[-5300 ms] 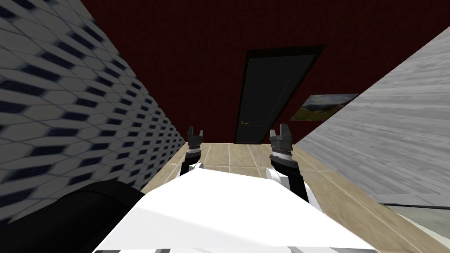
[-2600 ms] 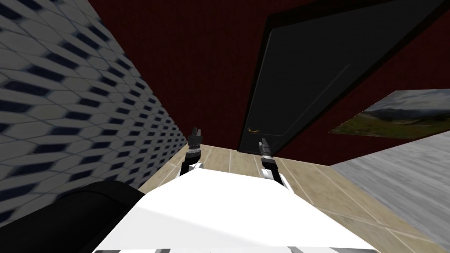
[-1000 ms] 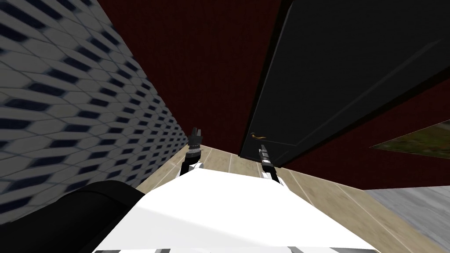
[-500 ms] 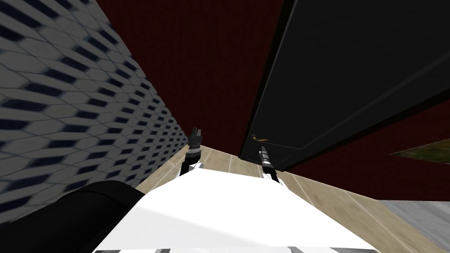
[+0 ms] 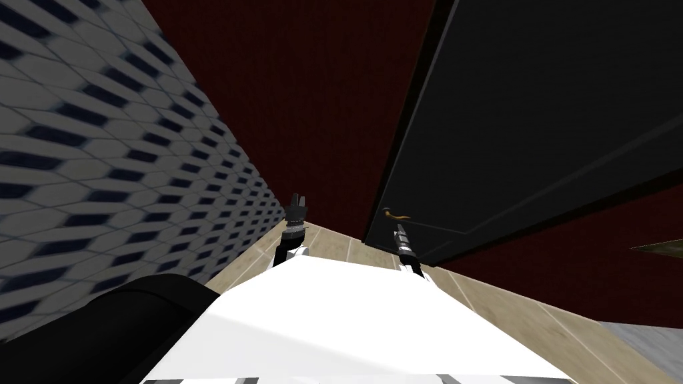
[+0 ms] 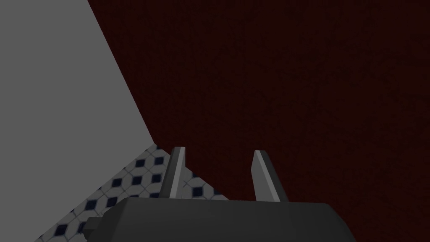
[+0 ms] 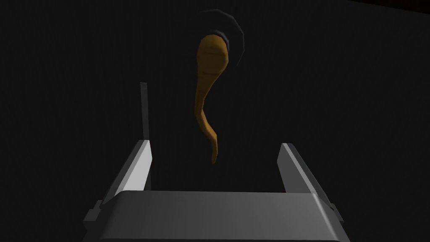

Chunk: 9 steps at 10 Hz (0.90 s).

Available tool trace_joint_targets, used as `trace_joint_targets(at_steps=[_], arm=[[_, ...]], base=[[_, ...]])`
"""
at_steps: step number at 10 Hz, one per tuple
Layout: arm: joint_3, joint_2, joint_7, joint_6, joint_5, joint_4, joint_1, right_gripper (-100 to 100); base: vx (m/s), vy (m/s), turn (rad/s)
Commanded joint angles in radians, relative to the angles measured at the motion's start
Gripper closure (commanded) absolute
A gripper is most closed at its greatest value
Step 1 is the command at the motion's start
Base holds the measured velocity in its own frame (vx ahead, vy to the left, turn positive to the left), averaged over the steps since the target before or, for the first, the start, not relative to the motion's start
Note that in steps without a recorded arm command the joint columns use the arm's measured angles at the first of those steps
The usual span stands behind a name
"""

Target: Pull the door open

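Faces a black door at close range, set in a dark red wall. Holds the right claw just under the handle, a curved brown lever on a dark round plate near the door's left edge. From the right wrist, looks along the right claw at the handle, whose thin tip appears between the two fingers, touching neither. Spreads those fingers wide and grips nothing. Carries the left claw raised well apart to the left, near the corner where the red wall meets a patterned wall of grey and dark blue. Parts the left claw too, with nothing between its fingers. Stands on a beige tiled floor.
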<state>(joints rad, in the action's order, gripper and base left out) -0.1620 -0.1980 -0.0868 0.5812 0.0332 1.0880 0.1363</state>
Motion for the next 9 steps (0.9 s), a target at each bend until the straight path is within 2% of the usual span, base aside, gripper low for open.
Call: trace_joint_targets(at_steps=[1, 5, 7, 8, 9], arm=[[-0.015, -0.020, -0.014, 0.013, 0.010, -0.021, 0.003, -100], [-0.043, -0.058, -0.041, 0.038, 0.029, -0.061, 0.008, -100], [-0.064, -0.085, -0.060, 0.057, 0.042, -0.091, 0.012, -100], [-0.070, -0.094, -0.067, 0.063, 0.047, -0.100, 0.014, -100], [-0.065, -0.093, -0.066, 0.060, 0.044, -0.098, 0.011, -100]], base=[[0.146, 0.009, 0.135], [0.163, 0.009, 0.117], [0.150, -0.001, 0.137], [0.175, -0.028, 0.089], [0.076, -0.019, 0.019]])
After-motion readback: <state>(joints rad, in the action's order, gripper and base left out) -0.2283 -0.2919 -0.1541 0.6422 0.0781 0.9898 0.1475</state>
